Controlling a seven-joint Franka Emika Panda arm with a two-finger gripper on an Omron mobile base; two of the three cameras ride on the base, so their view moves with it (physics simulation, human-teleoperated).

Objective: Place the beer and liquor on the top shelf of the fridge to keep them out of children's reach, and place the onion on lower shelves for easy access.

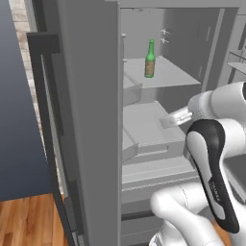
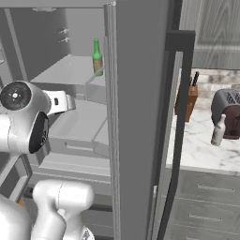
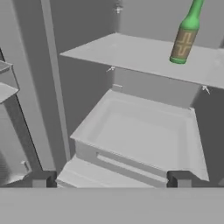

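Note:
The beer, a slim green bottle with a tan label, stands upright on the top shelf of the open fridge. My gripper is open and holds nothing. It hangs in front of a shallow drawer one level below the beer. The liquor, a whitish bottle, stands on the marble counter to the right of the fridge. The onion is out of view.
Open fridge doors flank me: one on the left, one on the right between the arm and the counter. A toaster and a knife block stand behind the liquor. Door racks sit at the left.

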